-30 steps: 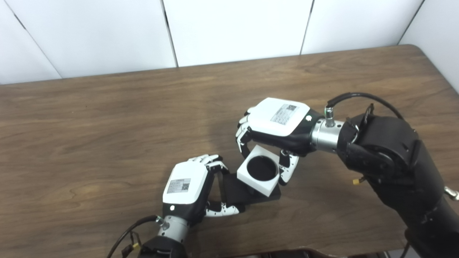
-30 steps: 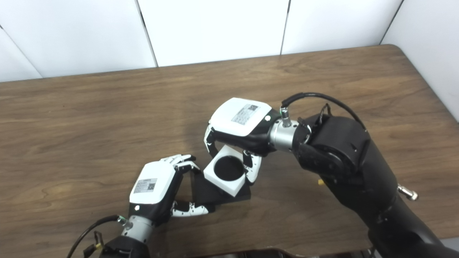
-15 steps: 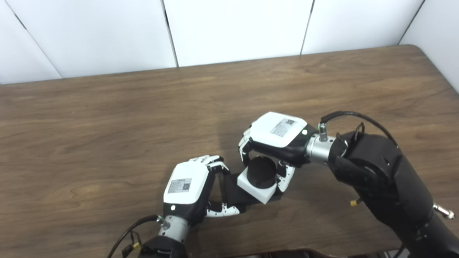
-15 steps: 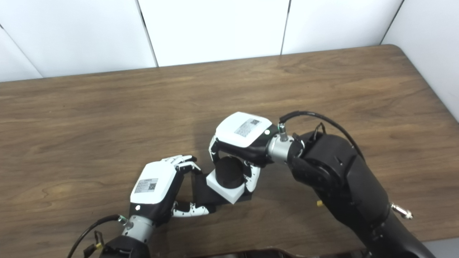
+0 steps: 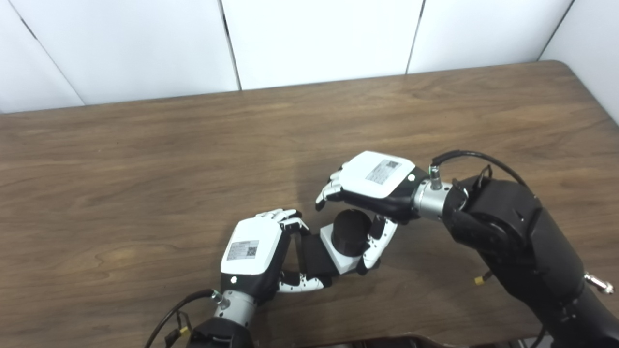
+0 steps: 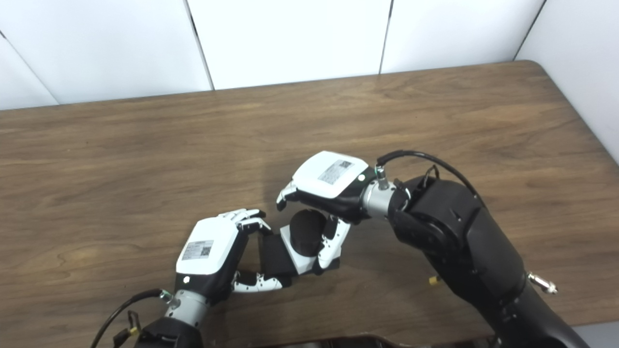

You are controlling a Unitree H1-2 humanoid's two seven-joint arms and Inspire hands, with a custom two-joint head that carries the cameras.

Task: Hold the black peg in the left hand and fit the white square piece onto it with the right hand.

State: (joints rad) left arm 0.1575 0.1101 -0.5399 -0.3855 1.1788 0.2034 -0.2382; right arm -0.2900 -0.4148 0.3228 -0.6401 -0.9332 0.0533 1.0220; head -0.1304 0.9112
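Both head cameras look steeply down from close above (side by side), sharing the table (image 5: pixel 145 159) and back wall (image 5: pixel 314 38).

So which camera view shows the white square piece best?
The left eye view: the white square piece shows more of its top around the black peg. The right eye view shows the same piece, but the right hand covers more of it.

**Brown wooden table, one assembly near its front edge**

The table (image 5: pixel 145 159) has a dark wood-grain top with a rounded corner at 2 o'clock. On it, toward 6 o'clock, rests a black base (image 5: pixel 313 252) with a black peg (image 5: pixel 351 231) standing up through a white square piece (image 5: pixel 342 256).
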